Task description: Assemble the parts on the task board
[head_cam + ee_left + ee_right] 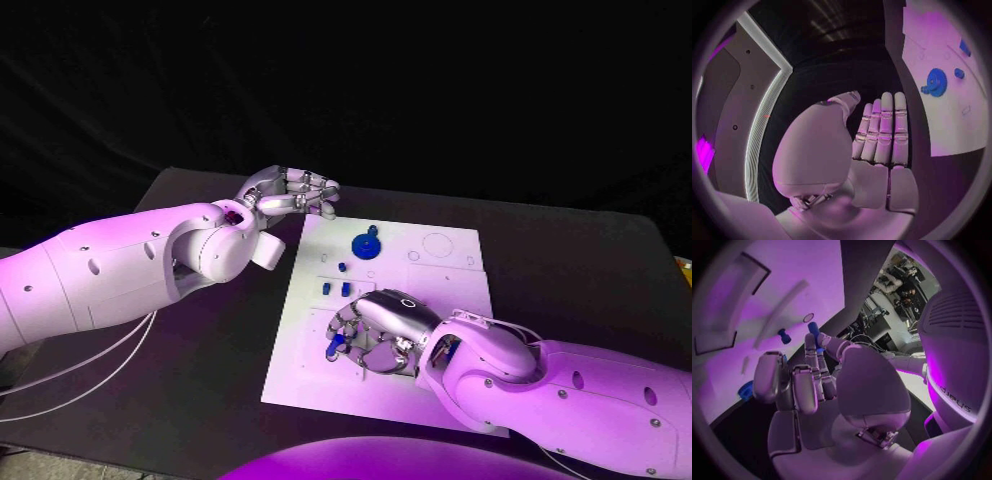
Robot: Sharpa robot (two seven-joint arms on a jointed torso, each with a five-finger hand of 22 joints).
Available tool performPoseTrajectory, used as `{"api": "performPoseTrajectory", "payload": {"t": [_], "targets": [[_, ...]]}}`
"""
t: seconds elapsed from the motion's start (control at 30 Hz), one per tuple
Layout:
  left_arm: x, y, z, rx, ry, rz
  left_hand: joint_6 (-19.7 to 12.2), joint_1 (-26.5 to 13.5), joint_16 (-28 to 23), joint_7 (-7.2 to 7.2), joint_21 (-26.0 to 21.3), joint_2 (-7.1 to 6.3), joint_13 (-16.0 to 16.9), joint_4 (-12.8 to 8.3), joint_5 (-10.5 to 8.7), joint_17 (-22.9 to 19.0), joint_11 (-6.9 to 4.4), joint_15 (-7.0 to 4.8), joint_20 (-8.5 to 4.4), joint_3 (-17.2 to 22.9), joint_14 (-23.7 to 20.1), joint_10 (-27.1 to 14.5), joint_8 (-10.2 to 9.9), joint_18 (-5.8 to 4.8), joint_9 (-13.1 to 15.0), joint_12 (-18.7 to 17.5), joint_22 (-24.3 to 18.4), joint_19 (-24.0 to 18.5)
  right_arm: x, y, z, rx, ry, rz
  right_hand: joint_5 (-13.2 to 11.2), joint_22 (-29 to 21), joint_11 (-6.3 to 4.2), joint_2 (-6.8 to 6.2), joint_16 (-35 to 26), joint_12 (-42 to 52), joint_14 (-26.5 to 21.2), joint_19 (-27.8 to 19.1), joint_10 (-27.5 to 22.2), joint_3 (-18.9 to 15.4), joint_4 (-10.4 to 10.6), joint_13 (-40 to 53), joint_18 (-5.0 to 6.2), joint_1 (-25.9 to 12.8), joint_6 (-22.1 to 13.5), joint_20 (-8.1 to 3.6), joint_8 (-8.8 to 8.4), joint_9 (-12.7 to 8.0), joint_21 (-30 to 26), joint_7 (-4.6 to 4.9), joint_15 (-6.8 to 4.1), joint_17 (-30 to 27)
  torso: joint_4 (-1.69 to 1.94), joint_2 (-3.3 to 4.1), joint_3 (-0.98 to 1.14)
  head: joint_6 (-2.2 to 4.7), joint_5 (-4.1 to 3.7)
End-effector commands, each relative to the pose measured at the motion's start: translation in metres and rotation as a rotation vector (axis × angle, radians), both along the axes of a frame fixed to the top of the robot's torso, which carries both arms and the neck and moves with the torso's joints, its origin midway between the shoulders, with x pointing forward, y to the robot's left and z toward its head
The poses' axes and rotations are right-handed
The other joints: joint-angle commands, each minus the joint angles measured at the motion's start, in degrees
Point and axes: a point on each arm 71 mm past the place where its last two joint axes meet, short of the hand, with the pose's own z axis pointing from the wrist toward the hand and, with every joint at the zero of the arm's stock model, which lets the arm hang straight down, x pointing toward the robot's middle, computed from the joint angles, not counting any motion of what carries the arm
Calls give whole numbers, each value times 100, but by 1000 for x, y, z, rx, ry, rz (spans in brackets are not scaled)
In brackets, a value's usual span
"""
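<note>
Parts: my right hand (378, 330) sits over the task board (433, 385), near its left edge, fingers (814, 342) pinching a small blue peg (336, 345). Other small blue pieces (335, 288) lie just beyond it on the board, the blue gear (366, 245) farther up. I judge the peg's long axis roughly upright. My left hand (289, 192) hangs off the board's far left corner, fingers straight and together, holding nothing.
</note>
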Motion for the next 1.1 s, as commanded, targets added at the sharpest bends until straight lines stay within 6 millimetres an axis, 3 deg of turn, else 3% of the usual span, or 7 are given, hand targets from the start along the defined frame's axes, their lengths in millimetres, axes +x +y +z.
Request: {"api": "performPoseTrajectory", "payload": {"t": [0.03, 1.1], "targets": [[-1, -2, 1, -13, -2, -17, -54, 29, -31, 5, -35, 17, 7, -12, 16, 8, -12, 15, 27, -24, -5, -47, -7, 62, -9, 28, -7, 26, -2, 1, -3, -40, 5, 26, 22, 450, -18, -28, 6, -24, 225, -27, -12, -3, -7, -5, -22, -9, 67, -25, 236, 265, -26, -36, -39, -7, 4, -1, 0, -4, -9], [-1, -1, 1, -11, 0, -15, -56, 24, -33, 6, -39, 21, 8, -6, 17, 12, -10, 16, 28, -27, -6, -50, -6, 62, -10, 30, -10, 27, -4, 10, -8, -119, -59, 16, 23, 446, -22, -51, -1, -35, 221, -34, -9, -11, -28, -6, -19, -18, 65, -23, 247, 277, -41, -41, -39, -25, 4, 0, -2, -17, -7]]}}
